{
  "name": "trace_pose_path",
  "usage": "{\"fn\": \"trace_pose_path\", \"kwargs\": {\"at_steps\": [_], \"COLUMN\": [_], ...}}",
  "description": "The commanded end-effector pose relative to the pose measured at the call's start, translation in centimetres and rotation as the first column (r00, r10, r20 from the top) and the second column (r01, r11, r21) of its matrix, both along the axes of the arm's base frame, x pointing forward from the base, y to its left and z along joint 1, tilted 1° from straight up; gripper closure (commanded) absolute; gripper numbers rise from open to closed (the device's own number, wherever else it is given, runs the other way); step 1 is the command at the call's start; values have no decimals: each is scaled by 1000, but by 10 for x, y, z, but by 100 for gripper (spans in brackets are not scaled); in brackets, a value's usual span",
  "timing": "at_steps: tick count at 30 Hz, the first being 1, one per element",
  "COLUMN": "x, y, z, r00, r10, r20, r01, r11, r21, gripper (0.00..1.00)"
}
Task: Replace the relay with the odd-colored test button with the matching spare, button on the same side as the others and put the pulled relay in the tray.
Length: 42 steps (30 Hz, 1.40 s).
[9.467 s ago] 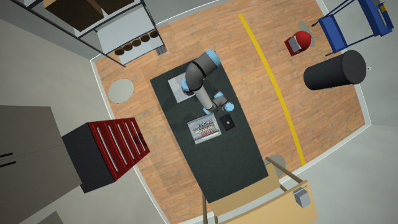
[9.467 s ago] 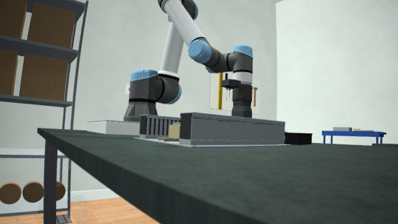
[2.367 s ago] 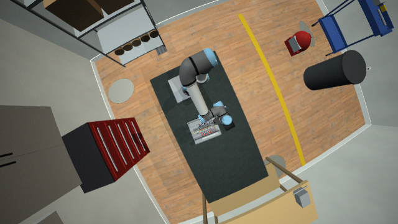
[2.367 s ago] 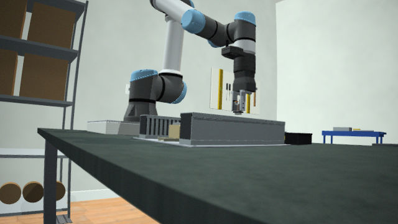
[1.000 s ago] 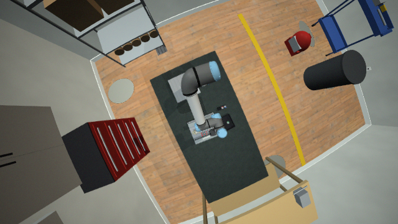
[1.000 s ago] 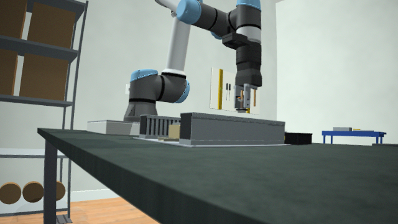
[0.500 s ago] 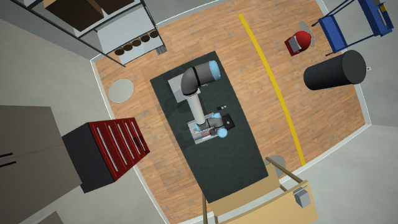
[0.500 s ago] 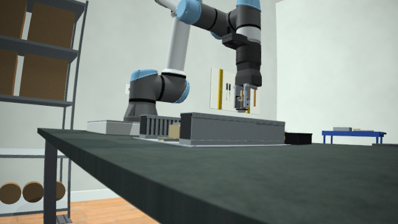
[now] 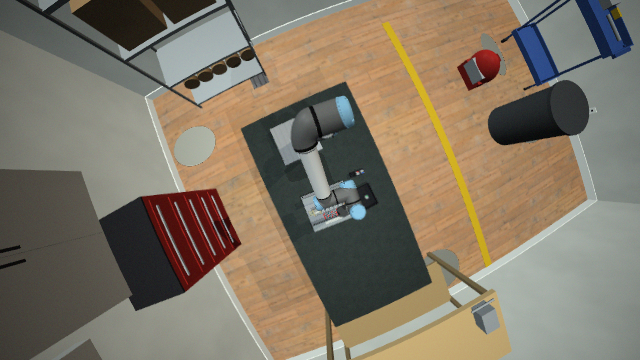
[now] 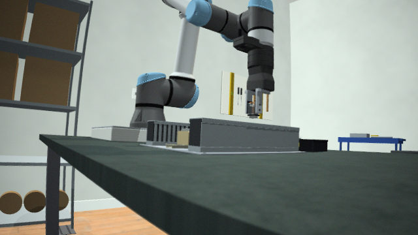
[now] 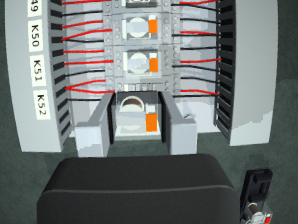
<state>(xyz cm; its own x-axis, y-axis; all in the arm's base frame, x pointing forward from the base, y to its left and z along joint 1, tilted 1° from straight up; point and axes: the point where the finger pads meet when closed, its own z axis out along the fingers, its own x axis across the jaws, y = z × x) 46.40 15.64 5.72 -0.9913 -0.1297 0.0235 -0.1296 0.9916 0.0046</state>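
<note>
My gripper is shut on a white relay with an orange test button. It holds the relay upright over the near end of the relay row on the panel. The relays in the row also have orange buttons, on the same side as the held one's. In the side view the relay hangs just above the grey wire duct. The socket under it is hidden. The black tray stands beside the panel.
Red wires run from the row to black slotted ducts on both sides. A small dark holder with a red-and-white part lies on the table right of the panel. The arm's base plate lies behind.
</note>
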Motion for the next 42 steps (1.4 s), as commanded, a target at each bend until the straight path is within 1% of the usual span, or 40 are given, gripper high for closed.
{"fn": "trace_pose_path", "kwargs": {"at_steps": [1,4,33,38,42], "x": [-1,-4,-6,-5,-5], "y": [1,3,4,3,3], "z": [0,0,0,-11,-11], "r00": [1000,1000,1000,1000,1000], "r10": [1,2,2,2,2], "r20": [1,1,1,1,1], "r01": [-1,-2,-2,-2,-2], "r11": [1000,1000,1000,1000,1000], "r21": [0,0,0,0,0], "gripper": [100,100,100,100,100]}}
